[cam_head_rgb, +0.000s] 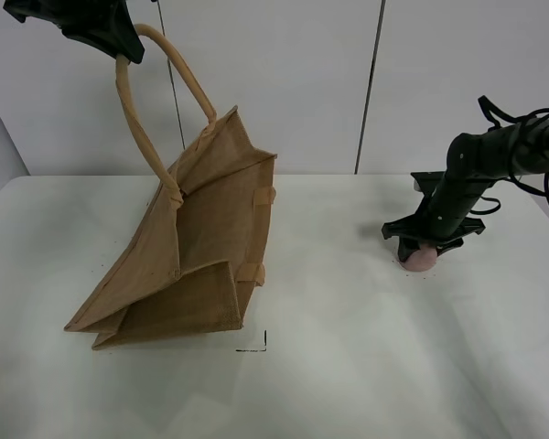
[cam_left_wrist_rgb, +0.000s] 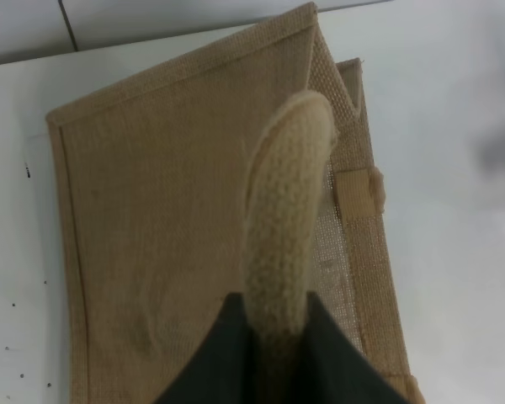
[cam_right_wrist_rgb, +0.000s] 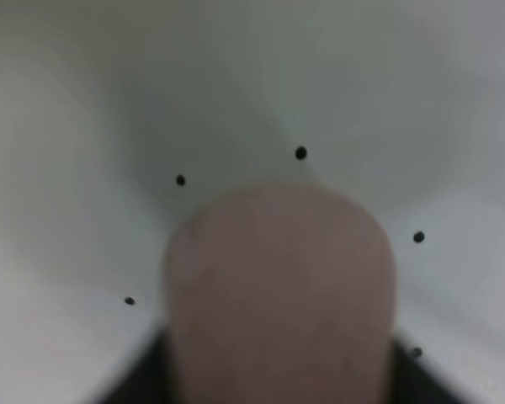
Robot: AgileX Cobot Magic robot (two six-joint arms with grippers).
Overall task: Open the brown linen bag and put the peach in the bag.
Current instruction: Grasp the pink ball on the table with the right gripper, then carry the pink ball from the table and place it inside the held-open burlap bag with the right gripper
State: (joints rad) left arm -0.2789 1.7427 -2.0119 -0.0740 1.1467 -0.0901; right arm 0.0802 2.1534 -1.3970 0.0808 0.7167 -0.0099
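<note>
Black left pincer point(cam_head_rgb: 126, 48) pinches loop handle point(cam_head_rgb: 185, 78), holds brown linen bag point(cam_head_rgb: 192, 256) tilted on bench point(cam_head_rgb: 348, 366). Right pincer point(cam_head_rgb: 423, 249) clamps peach point(cam_head_rgb: 421, 260), well apart. Mouth looks wide; risk: peach could catch rim, roll away.

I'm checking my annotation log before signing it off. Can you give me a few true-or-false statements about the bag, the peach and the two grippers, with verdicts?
1. The left gripper grips one handle of the brown linen bag. True.
2. The peach is inside the bag. False: it sits on the table, well apart from the bag.
3. The right gripper is down around the peach. True.
4. The bag lies flat. False: it is held up tilted by its handle, base on the table.
</note>
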